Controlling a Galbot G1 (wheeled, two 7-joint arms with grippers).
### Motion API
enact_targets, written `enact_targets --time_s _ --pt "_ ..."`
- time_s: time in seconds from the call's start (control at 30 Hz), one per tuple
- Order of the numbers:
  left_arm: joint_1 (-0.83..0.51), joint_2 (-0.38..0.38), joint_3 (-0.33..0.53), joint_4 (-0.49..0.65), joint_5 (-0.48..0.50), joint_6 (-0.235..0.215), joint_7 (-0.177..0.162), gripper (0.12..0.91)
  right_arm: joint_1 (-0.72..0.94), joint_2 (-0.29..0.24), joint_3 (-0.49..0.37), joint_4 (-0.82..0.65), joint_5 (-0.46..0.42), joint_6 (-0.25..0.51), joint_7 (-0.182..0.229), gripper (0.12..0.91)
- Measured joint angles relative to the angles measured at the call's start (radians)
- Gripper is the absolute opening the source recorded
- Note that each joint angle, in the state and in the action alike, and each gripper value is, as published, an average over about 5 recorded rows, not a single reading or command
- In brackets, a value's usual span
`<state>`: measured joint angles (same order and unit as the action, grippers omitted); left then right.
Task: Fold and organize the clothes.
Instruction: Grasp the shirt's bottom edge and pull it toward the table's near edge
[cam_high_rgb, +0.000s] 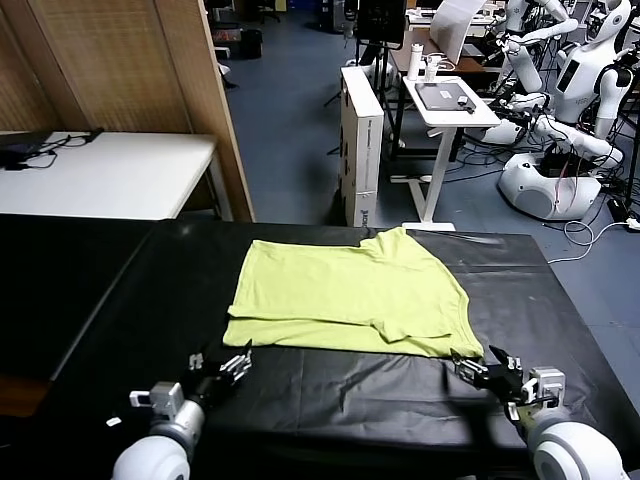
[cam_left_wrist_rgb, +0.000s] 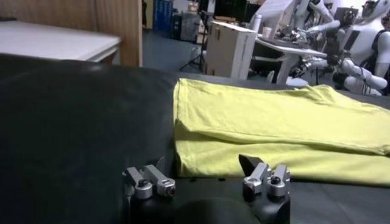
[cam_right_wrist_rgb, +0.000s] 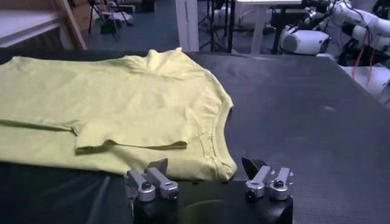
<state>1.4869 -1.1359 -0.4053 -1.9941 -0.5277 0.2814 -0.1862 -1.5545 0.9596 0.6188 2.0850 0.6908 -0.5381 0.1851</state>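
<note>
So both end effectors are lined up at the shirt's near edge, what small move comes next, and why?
Probably ease both forward onto the near hem and close. The left end effector and right end effector sit open at the near corners of the T-shirt, short of its edge, holding nothing. The shirt lies already folded once on the black table, so pinching both corners should set up the next fold.

A table (cam_high_rgb: 120, 290) draped in black cloth carries a lime-green T-shirt (cam_high_rgb: 345, 295); the shirt lies flat and partly folded near the middle, a sleeve turned over its body, its near hem close to the front edge.
</note>
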Motion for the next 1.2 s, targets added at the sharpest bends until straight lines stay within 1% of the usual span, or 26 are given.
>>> enact_targets --time_s 0.03,0.07,0.1,0.17,0.2,0.23,0.27,0.3,0.33,0.37,0.47,0.53,0.67,0.77,0.83,0.97,1.2 --pt "0.0 0.0 0.0 0.003 0.001 -0.002 0.0 0.636 0.0 0.0 0.0 -0.001 0.0 0.0 0.0 0.642" --pt "-0.001 0.0 0.0 0.005 0.001 -0.004 0.0 0.585 0.001 0.0 -0.001 -0.002 0.0 0.0 0.0 0.603" --pt "-0.001 0.0 0.0 0.006 0.001 -0.007 0.001 0.515 0.001 -0.001 -0.001 -0.003 0.001 0.001 0.0 0.55" --pt "-0.002 0.0 0.0 0.008 0.001 -0.011 0.002 0.402 0.001 -0.001 -0.003 -0.005 0.001 0.001 0.0 0.421" --pt "-0.002 0.0 0.0 0.008 0.001 -0.014 0.004 0.326 0.001 -0.001 -0.004 -0.005 0.001 0.0 0.0 0.364" --pt "-0.001 0.0 -0.001 0.008 0.001 -0.016 0.006 0.269 0.001 -0.001 -0.004 -0.005 0.002 0.0 0.001 0.29" --pt "0.0 0.001 -0.001 0.008 0.001 -0.017 0.008 0.225 0.0 -0.001 -0.004 -0.004 0.002 -0.001 0.002 0.234" --pt "0.002 0.001 -0.001 0.008 0.001 -0.019 0.01 0.182 0.0 -0.002 -0.004 -0.002 0.003 -0.002 0.003 0.198" --pt "0.004 0.002 -0.001 0.008 0.002 -0.02 0.013 0.158 -0.001 -0.003 -0.004 0.0 0.004 -0.002 0.005 0.16" --pt "0.006 0.002 -0.001 0.007 0.002 -0.021 0.015 0.152 -0.002 -0.004 -0.004 0.002 0.006 -0.003 0.008 0.142" --pt "0.015 0.003 -0.001 0.004 0.01 -0.027 0.023 0.146 -0.01 -0.007 -0.005 0.012 0.019 -0.009 0.027 0.14" --pt "0.02 0.001 -0.002 0.004 0.022 -0.035 0.028 0.145 -0.019 -0.012 -0.003 0.022 0.041 -0.023 0.05 0.14" --pt "0.035 -0.002 -0.002 0.003 0.044 -0.046 0.028 0.145 -0.041 -0.034 0.01 0.054 0.108 -0.079 0.108 0.14" --pt "0.051 0.005 -0.01 -0.01 0.048 -0.045 0.021 0.145 -0.063 -0.063 0.025 0.086 0.16 -0.134 0.152 0.14" --pt "0.067 0.015 -0.02 -0.025 0.048 -0.043 0.018 0.145 -0.079 -0.086 0.037 0.112 0.189 -0.169 0.175 0.14" --pt "0.115 0.037 -0.043 -0.065 0.048 -0.038 0.015 0.145 -0.11 -0.119 0.058 0.16 0.218 -0.198 0.198 0.14" --pt "0.215 0.058 -0.068 -0.139 0.05 -0.028 -0.001 0.145 -0.161 -0.133 0.088 0.226 0.231 -0.198 0.215 0.14"
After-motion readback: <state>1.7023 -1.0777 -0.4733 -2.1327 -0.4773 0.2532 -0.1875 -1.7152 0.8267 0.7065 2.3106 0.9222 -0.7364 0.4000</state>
